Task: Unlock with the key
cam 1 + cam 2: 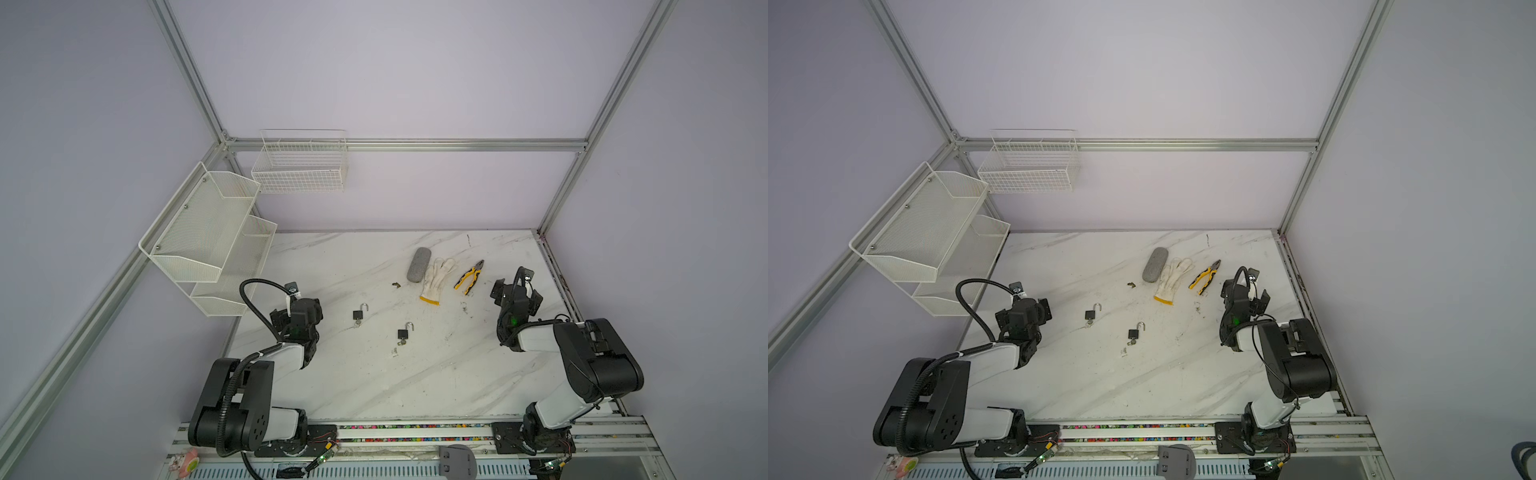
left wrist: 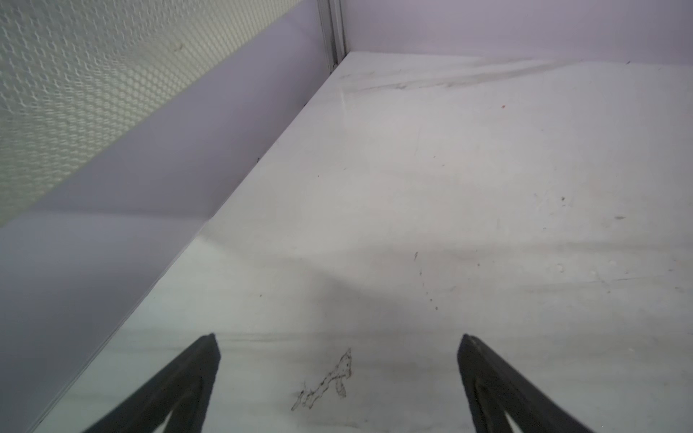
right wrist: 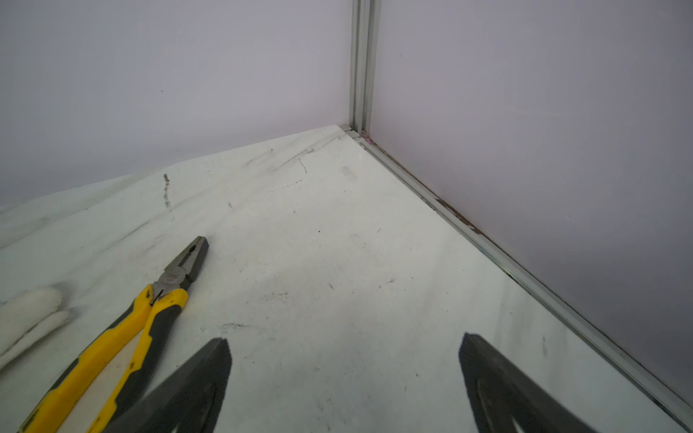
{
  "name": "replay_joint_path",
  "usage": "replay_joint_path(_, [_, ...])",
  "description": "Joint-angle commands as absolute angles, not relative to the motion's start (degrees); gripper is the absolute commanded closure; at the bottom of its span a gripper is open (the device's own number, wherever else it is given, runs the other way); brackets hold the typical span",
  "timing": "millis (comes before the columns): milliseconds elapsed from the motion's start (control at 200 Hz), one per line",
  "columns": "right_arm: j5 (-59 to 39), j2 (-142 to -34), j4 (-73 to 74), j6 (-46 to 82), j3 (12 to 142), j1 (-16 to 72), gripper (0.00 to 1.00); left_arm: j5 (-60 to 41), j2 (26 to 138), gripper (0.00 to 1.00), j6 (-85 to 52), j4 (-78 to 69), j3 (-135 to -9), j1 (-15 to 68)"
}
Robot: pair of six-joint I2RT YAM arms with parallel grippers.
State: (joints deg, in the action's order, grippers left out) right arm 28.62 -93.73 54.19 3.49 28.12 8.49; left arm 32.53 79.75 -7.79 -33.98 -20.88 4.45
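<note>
Hovering at desk (image 1: pixel 374 382) sides: left claw (image 2: pixel 337 341), right claw (image 3: pixel 345 341) both wide, empty. Left padlock (image 1: pixel 358 314), right padlock (image 1: pixel 402 333) shackles look sprung; unlocking seems done; next: park arms.

Black padlock (image 1: pixel 402 333) — yellow-grey pliers (image 1: pixel 468 277) — white glove (image 1: pixel 436 279)

Both top views: high over the near edge, looking down on the whole table (image 1: pixel 374 386). Left wrist: low, close, facing far-left corner. Right wrist: low, facing far-right corner; shares pliers (image 3: pixel 112 333) with top views.
</note>
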Motion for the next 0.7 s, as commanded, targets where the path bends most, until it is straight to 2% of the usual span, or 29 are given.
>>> replay_joint_path(0, [12.16, -94.98, 72.52, -2.28, 27.37, 6.58, 0.03, 25.62, 84.36, 0.00, -2.54, -57.67, -17.38, 3.60])
replay_joint_path(75, [7.56, -97.54, 76.74, -2.90, 25.95, 5.35, 0.03, 20.74, 89.38, 0.00, 0.38, -67.08, -15.30, 3.65])
replay_joint_path(115, [5.26, -99.66, 81.37, -3.54, 24.19, 4.84, 0.03, 21.26, 92.67, 0.00, 1.74, -72.86, -15.17, 3.65])
replay_joint_path(175, [5.03, -103.14, 90.16, -3.93, 22.23, 4.83, 0.03, 22.24, 90.62, 0.00, 0.28, -64.11, -17.15, 3.88])
replay_joint_path(255, [7.63, -101.96, 81.75, -1.89, 24.94, 4.71, 0.03, 24.67, 89.73, 0.00, -3.26, -50.42, -23.42, 2.79])
replay_joint_path(330, [9.02, -101.59, 76.39, -2.23, 27.43, 4.92, 0.03, 22.40, 90.24, 0.00, -3.27, -54.76, -21.77, 1.50])
replay_joint_path(390, [9.70, -102.50, 79.87, -2.47, 26.76, 5.01, 0.03, 22.41, 90.52, 0.00, -2.99, -56.60, -21.01, 1.48])
replay_joint_path(695, [9.10, -101.73, 78.00, -2.78, 26.93, 5.10, 0.03, 22.42, 90.17, 0.00, -2.94, -55.98, -21.10, 1.45])
